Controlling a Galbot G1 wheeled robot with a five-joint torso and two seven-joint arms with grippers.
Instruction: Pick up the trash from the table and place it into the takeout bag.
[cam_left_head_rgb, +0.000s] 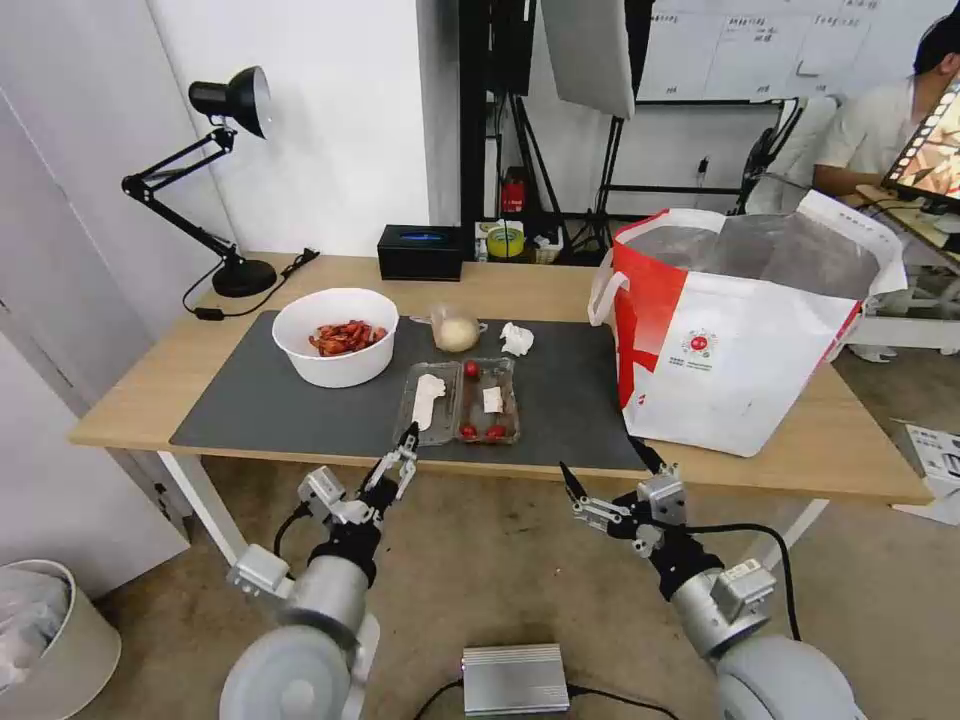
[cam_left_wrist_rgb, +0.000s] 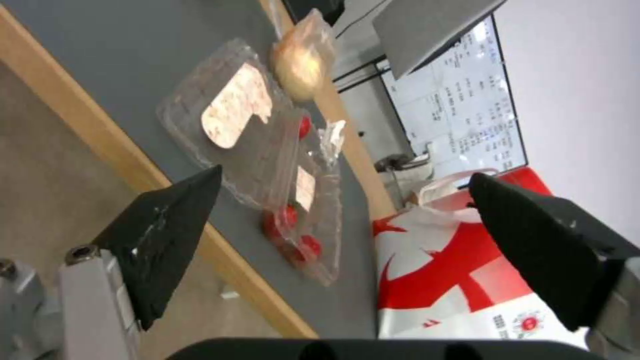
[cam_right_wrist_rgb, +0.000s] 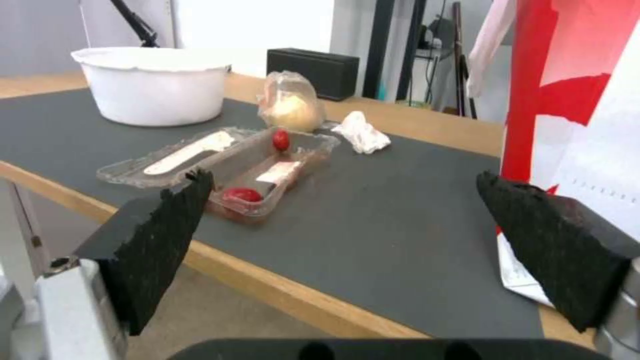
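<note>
Your desk (cam_left_head_rgb: 140, 395) carries a dark mat, and at its right end stands the takeout bag (cam_left_head_rgb: 740, 370), mouth open upward. On the mat, from the left: the white bowl (cam_left_head_rgb: 336, 336) of red shells, the clear cup (cam_left_head_rgb: 455, 329) and crumpled tissue (cam_left_head_rgb: 516, 339) farther back, and the clear hinged tray (cam_left_head_rgb: 460, 402) with tomatoes near the front edge. The tray's halves lie side by side, each running front to back. Your left gripper (cam_left_head_rgb: 404, 458) hangs just short of the desk edge, directly before the tray, jaws spread and empty. Your right gripper (cam_left_head_rgb: 612, 478) sits level with it and well off towards the bag, jaws also spread. I'd judge the left arm nearer.
</note>
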